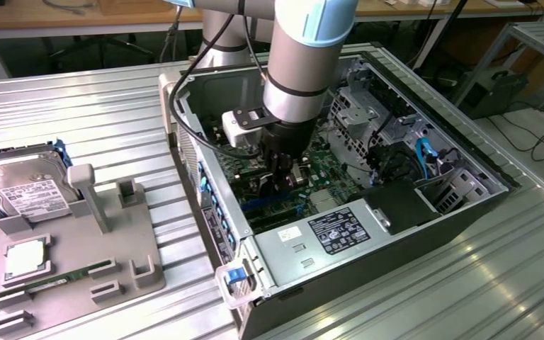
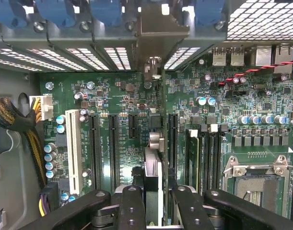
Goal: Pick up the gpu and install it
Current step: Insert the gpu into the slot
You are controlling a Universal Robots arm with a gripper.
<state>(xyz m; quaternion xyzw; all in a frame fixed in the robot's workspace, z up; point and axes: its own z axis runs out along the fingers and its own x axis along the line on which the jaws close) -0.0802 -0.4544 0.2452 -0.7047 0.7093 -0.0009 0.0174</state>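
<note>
Ribbed metal tabletop (image 1: 93, 106) carries an open computer case (image 1: 461, 212) at the centre of the exterior view, with a grey parts tray (image 1: 83, 276) at lower left holding a hard drive (image 1: 26, 191) and a green memory stick (image 1: 50, 283). Nearest the wrist camera, at the bottom centre of its frame, the gripper (image 2: 153, 201) is closed on the gpu (image 2: 153, 165), seen edge-on as a thin dark strip pinched between the two black fingers (image 2: 131, 206). The card's long axis runs straight up the wrist frame, away from the jaws, its silvery bracket (image 2: 156, 48) reaching the rear slot wall at upper centre. Just beyond, the green motherboard (image 2: 112, 96) shows expansion slots (image 2: 113, 148) running parallel to the card on either side. By the look of it, the card stands directly over one slot, aligned lengthwise; whether it is seated cannot be told.
</note>
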